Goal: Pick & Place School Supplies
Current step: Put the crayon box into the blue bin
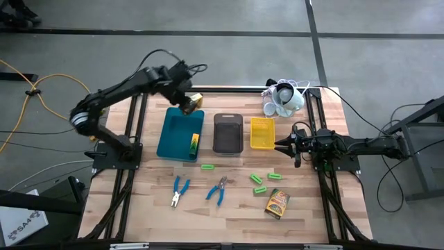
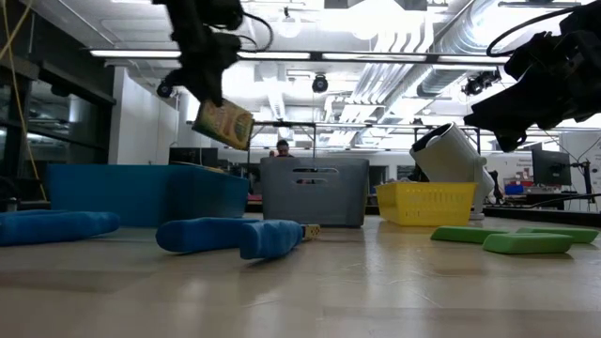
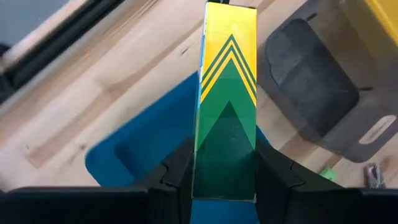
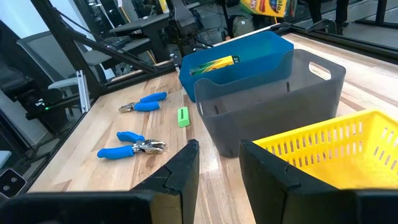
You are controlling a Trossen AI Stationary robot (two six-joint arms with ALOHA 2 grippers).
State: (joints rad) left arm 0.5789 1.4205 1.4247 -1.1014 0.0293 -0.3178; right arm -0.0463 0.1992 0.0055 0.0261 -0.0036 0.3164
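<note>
My left gripper [image 1: 189,105] is shut on a yellow-and-green printed box [image 2: 223,122], up in the air over the far end of the teal tray [image 1: 179,133]. A second box [image 1: 194,144] lies inside that tray. A third box [image 1: 276,203] lies flat on the table near the right front. Two blue-handled pliers [image 1: 180,191] [image 1: 218,191] and several green sticks [image 1: 258,183] lie on the wood. My right gripper [image 4: 217,163] is open and hovers just right of the yellow tray [image 1: 262,132]. My left gripper pinches the box between its two fingers [image 3: 177,174], one on each broad side, at the box's end [image 3: 225,177] nearest the wrist. The fingers come from above, slanting down. The box is lifted clear and tilted, its free end [image 3: 230,18] pointing away from the gripper over the teal tray.
The grey tray [image 1: 227,132] stands between the teal and yellow trays. A white cup-like cluster with cords [image 1: 283,98] sits at the far right corner. A single green stick [image 1: 207,167] lies just in front of the trays. Bare wood shows along the near edge.
</note>
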